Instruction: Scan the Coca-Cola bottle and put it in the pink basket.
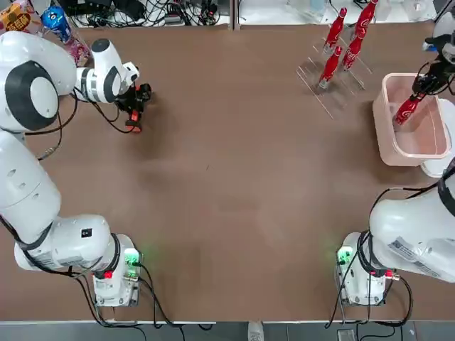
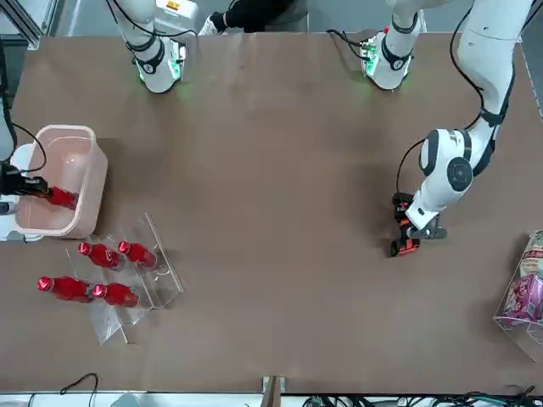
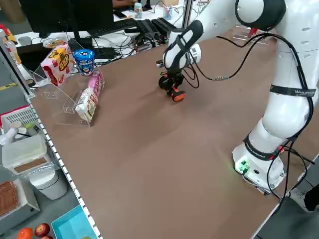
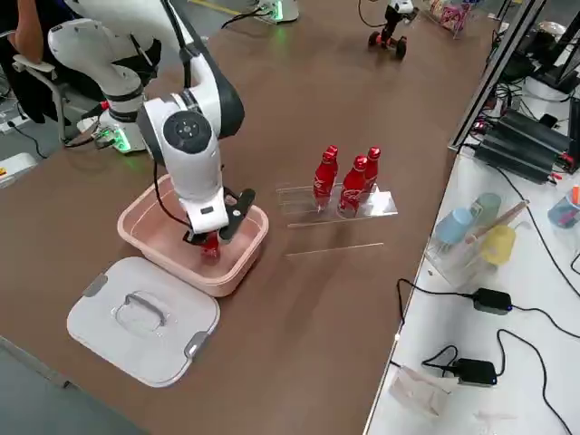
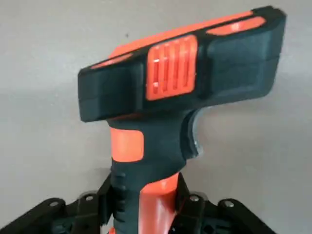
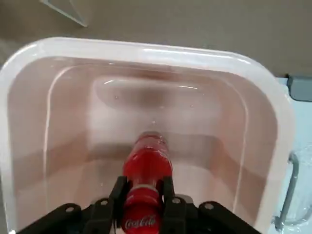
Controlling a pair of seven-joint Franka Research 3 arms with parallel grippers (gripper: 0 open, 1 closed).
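The bottle is pinched near its cap by the right claw, over the pink basket. Seen from above, with 12 o'clock away from the robot, its base is pointed to about 8 o'clock from that claw, down into the basket. If it is to be let go, a small drop may be all that is needed. The scanner is pinched by the left claw, well apart at 9 o'clock.

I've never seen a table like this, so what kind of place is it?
Probably a robotics lab: two white robot arms stand at a big table, cables run behind it, and a monitor sits nearby.
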